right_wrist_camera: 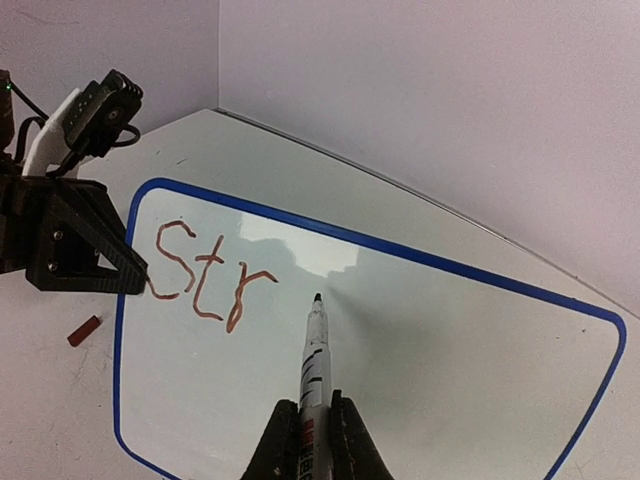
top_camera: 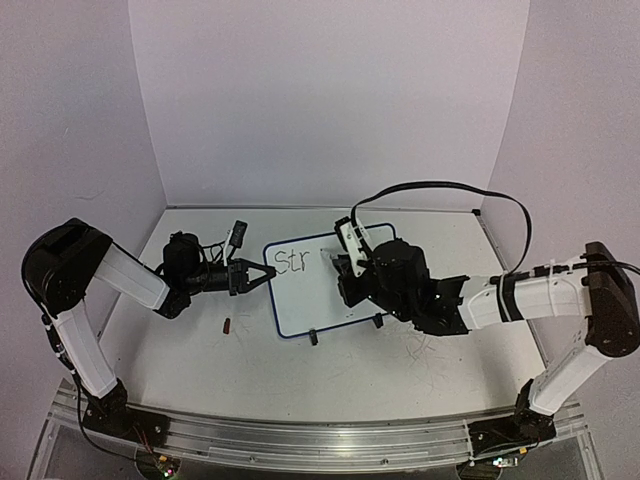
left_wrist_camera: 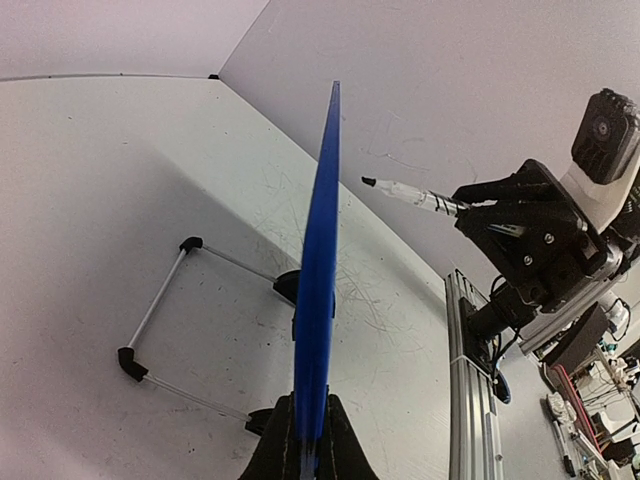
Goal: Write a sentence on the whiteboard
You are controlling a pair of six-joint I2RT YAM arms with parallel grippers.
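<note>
The left gripper [top_camera: 258,274] pinches the left rim of the whiteboard [top_camera: 318,300], jaws pressed onto the thin blue edge. This hold suits the board, which is judged light, stiff and thin, and likely to slide or tip on its clip feet [top_camera: 312,338] under pen pressure. A small red cap [top_camera: 227,324] lies on the table [top_camera: 350,380] just left of the board. The board stands propped near the table's middle, toward the far edge. The sentence [right_wrist_camera: 205,270] reads "Str" at the board's top left. The marker [right_wrist_camera: 314,350], pinched in the right gripper [right_wrist_camera: 310,435], has its tip just right of the "r"; the left wrist view suggests it sits slightly off the surface. Blank board lies open to the right, and the right rim limits line length
</note>
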